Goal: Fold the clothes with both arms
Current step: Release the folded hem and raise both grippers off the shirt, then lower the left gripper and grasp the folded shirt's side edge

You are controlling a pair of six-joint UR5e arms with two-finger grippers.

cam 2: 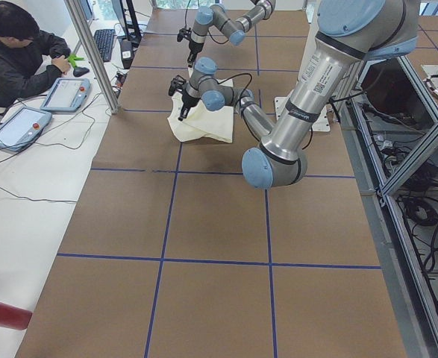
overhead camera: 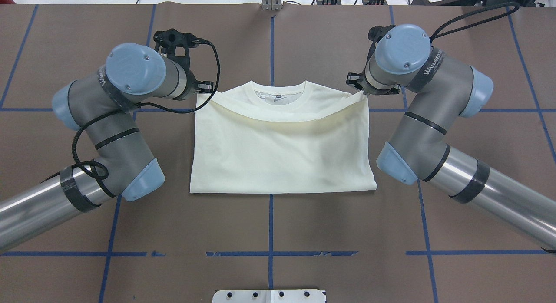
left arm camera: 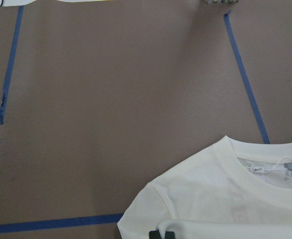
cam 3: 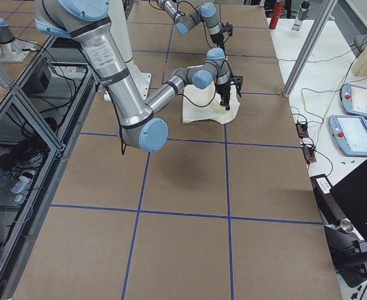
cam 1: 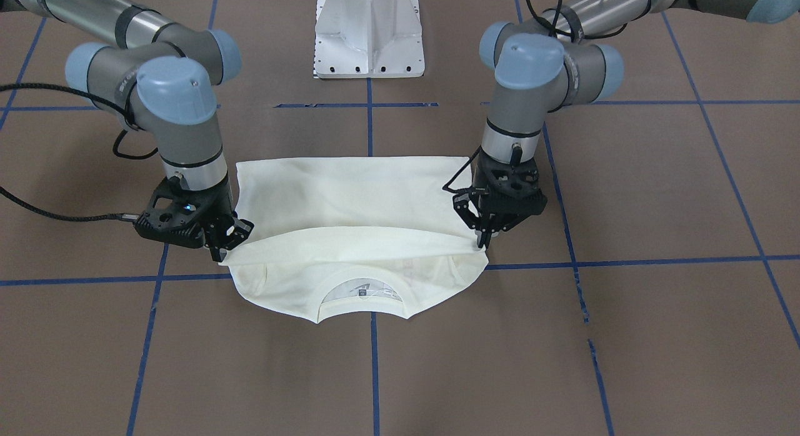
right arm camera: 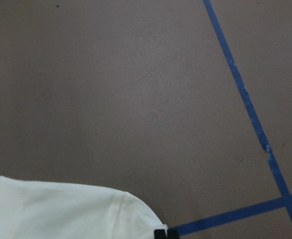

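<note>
shirt lay flat mid-bench, plain side up, hem half doubled over toward the collar. Left tool and right tool each looked pinched onto a corner of the raised edge (middle sagged between them). Risks as I judged them: one corner could slip and skew the fold, uneven travel could drag the lower layer, and a high release could wrinkle the edge.
</note>
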